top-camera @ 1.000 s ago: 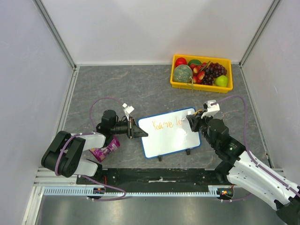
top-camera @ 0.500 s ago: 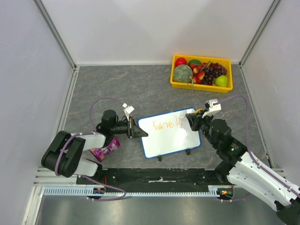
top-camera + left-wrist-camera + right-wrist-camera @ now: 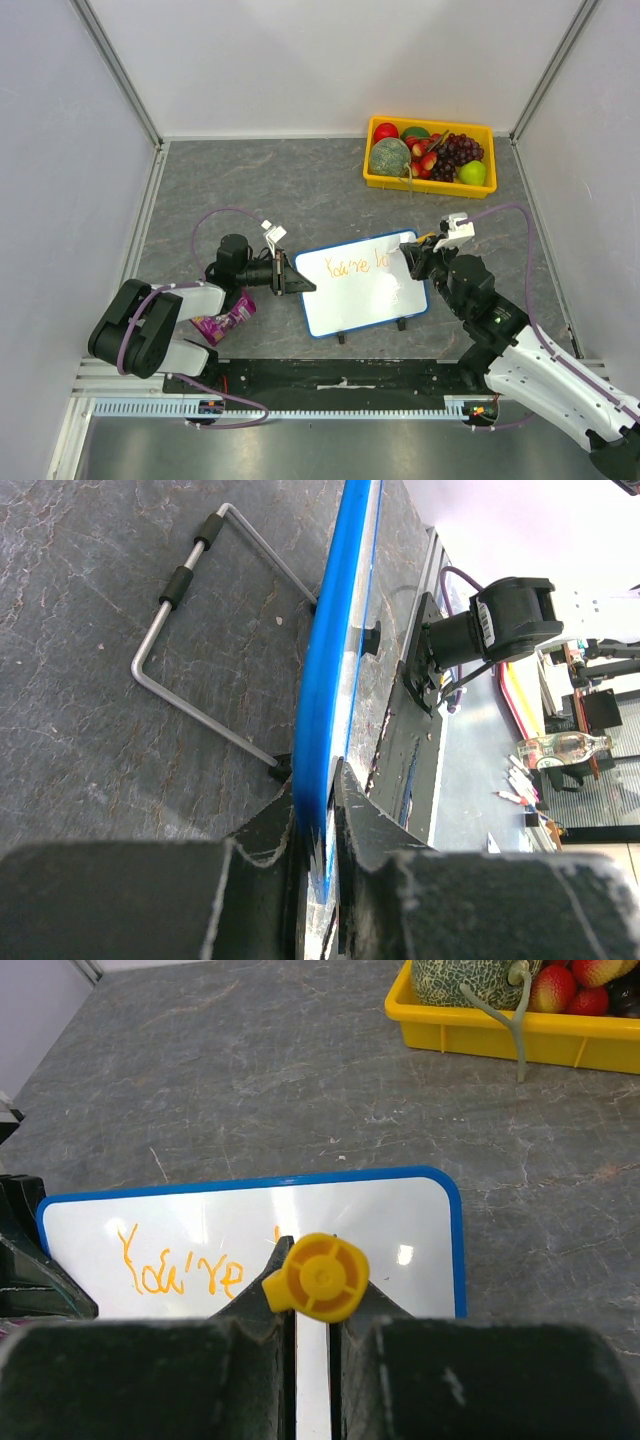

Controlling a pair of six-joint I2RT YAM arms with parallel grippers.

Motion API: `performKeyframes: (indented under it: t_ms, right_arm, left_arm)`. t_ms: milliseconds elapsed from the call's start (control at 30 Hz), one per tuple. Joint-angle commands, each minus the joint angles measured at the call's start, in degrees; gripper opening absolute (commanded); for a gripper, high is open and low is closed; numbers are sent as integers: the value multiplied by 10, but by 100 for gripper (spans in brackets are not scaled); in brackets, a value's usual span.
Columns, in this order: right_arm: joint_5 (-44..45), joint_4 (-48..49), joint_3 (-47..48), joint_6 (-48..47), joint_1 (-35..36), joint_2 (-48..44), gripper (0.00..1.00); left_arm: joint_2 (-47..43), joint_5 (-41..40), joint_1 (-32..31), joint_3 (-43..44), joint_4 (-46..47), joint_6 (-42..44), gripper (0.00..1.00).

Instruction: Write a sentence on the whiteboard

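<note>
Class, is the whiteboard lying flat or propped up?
Propped up: the whiteboard leans on its wire stand, with the left gripper clamping its blue edge.

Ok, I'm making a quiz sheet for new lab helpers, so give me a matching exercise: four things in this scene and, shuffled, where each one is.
Things:
1. whiteboard
2. marker
3. fruit tray
4. purple pouch

Places:
A. far right corner of the table
B. lying loose on the left side
C. clamped in the right gripper
D. edge pinched by the left gripper

Pairs: 1-D, 2-C, 3-A, 4-B
</note>
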Motion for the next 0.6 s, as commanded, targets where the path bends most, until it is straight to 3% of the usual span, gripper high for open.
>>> performKeyframes:
  t_ms: [0, 567]
  right_arm:
    - [19, 5, -1, -9, -1, 0, 0]
    - [26, -41, -27, -6, -1, -21, 0]
  left_arm:
    - [14, -30, -3, 0, -27, 54, 2]
    - [16, -30, -3, 0, -28, 53, 2]
